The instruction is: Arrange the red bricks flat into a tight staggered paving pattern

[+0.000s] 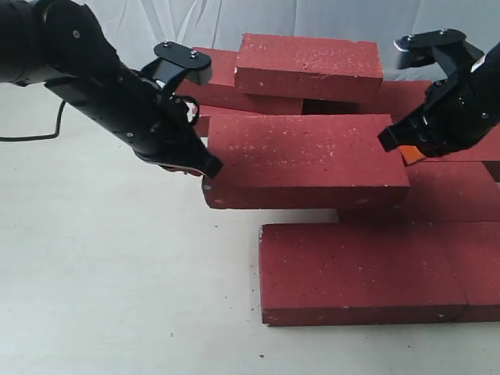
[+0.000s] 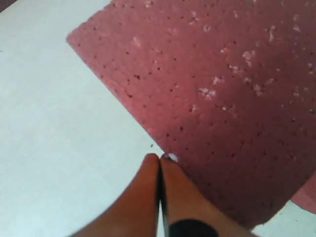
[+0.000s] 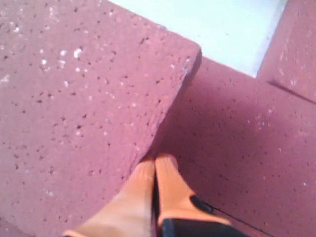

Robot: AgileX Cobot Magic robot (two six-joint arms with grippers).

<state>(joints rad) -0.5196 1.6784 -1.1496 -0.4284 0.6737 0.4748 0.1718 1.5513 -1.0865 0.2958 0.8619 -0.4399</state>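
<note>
One red brick (image 1: 305, 160) lies flat between both grippers, its left end clear of the table and its right end over a lower brick (image 1: 437, 199). My left gripper (image 1: 209, 166) is shut, with its orange fingertips (image 2: 168, 163) pressed against the brick's (image 2: 222, 89) left end edge. My right gripper (image 1: 400, 150) is shut too, and its fingertips (image 3: 165, 165) sit at the brick's (image 3: 84, 98) right end, above the lower brick (image 3: 237, 148). Neither gripper has anything between its fingers. Two bricks (image 1: 375, 269) lie flat end to end in front.
Behind, more red bricks are piled up, with one brick (image 1: 308, 66) on top and others (image 1: 223, 86) under it. Further bricks (image 1: 476, 168) lie partly hidden behind the right arm. The white table (image 1: 117, 273) stretches to the left and front.
</note>
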